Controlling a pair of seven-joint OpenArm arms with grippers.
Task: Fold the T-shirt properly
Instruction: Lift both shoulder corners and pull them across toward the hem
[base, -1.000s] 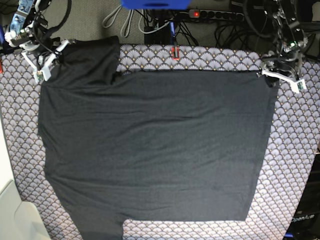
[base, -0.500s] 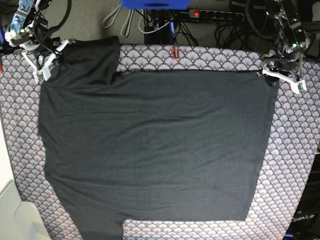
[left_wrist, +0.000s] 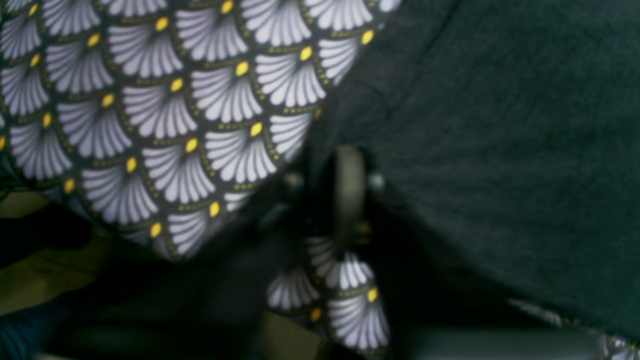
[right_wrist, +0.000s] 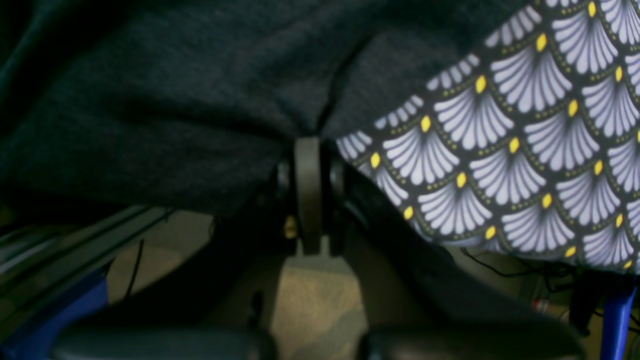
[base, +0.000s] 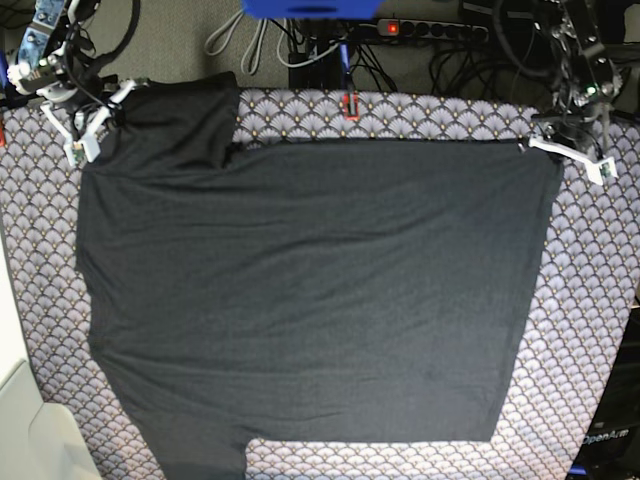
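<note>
the worktop (base: 600, 330) with its fan-scale cloth fills the base view, and the t-shirt (base: 310, 300) lies spread nearly flat across it, dark grey, plain side up, one sleeve up in the far corner and the other running off the near edge.

on to the arms. the right gripper (base: 95, 125) sits at that far sleeve corner, and the wrist view shows its fingers (right_wrist: 307, 165) pressed together with dark cloth bunched right at the tips, so i read that as a pinch on the t-shirt. the left gripper (base: 560, 150) is at the far hem corner on the other side; its fingers (left_wrist: 349, 180) look closed at the hem edge, though the picture is blurred, so i judge it clamped on the t-shirt rather than swear to it.

so both far corners look pinched, and the step in hand reads as the first fold. to do it well: lift both corners together and level, keep the far edge taut between the two arms so no slack pools mid-cloth, carry it toward the near edge, lay it down square, then release.
</note>
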